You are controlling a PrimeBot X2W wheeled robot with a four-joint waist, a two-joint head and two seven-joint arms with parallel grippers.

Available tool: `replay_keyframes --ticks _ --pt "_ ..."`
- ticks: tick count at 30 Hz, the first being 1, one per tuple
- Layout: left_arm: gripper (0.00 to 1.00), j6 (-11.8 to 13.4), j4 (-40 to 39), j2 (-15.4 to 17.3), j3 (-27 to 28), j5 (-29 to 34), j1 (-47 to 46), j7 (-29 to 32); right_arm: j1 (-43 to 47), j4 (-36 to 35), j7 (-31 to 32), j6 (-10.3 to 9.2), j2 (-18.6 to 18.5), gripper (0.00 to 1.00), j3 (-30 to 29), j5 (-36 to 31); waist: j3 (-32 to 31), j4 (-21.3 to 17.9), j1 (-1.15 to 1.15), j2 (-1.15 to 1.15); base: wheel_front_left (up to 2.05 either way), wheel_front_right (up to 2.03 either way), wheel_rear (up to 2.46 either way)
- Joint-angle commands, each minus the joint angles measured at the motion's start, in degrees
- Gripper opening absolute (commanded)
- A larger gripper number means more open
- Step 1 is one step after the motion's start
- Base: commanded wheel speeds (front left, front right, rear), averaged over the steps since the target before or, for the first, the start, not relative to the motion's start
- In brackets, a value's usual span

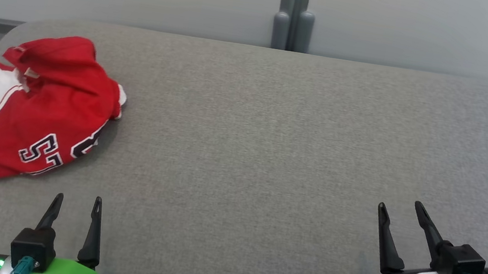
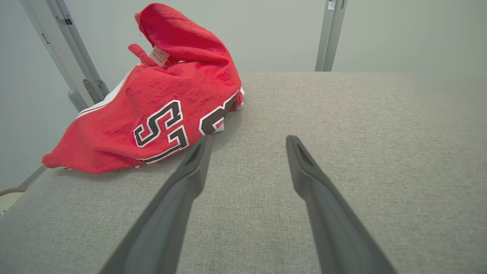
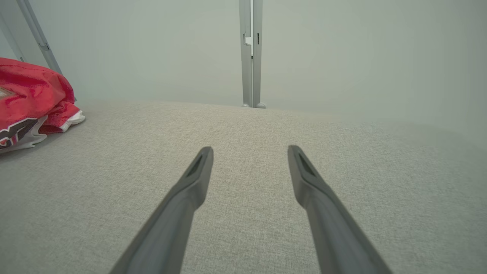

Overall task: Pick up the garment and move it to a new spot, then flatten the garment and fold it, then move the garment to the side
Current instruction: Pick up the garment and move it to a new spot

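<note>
Garment (image 1: 35, 110) crumpled on grey table (image 1: 269, 160), far left. Left pincer (image 1: 79, 198), right pincer (image 1: 399, 205): both spread, empty.

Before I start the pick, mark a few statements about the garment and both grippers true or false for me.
1. The garment lies at the left end of the table. True.
2. The left gripper holds the garment. False: it is open and apart from the garment, just short of its near edge.
3. The right gripper is open, far to the garment's right. True.
4. The garment is folded flat. False: it lies bunched in a heap.
5. The garment is blue. False: it is red with white panels and dark lettering.
</note>
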Motion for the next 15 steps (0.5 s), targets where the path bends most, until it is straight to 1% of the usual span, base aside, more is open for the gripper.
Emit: replay_keyframes --ticks 1,7,9,12,15 --pt "1.0 0.22 0.02 0.22 0.38 -0.22 -0.08 -0.03 -0.73 -0.2 -0.22 -0.01 0.01 1.0 0.42 0.36 1.27 5.75 0.0 0.0 0.0 0.0 0.0" --pt "1.0 1.09 0.7 0.17 2.7 -1.72 1.51 -0.02 -2.49 1.37 -0.22 -0.02 0.01 1.0 4.55 1.46 2.06 14.65 0.0 0.0 0.0 0.0 0.0" --pt "1.0 1.2 1.16 0.16 3.43 -3.17 1.66 -0.02 -3.08 1.91 -0.22 -0.02 0.13 1.0 5.63 2.18 2.22 17.41 0.0 0.0 0.0 0.0 0.0" --pt "1.0 1.69 1.13 0.13 4.39 -5.9 2.28 -0.03 -3.87 2.53 -0.21 -0.02 0.04 1.0 6.4 2.75 2.46 20.87 0.0 0.0 0.0 0.0 0.0" --pt "1.0 1.92 1.12 0.11 4.56 -7.15 2.82 -0.03 -4.52 3.06 -0.21 -0.02 -0.23 1.0 7.9 3.17 2.73 23.18 0.0 0.0 0.0 0.0 0.0"
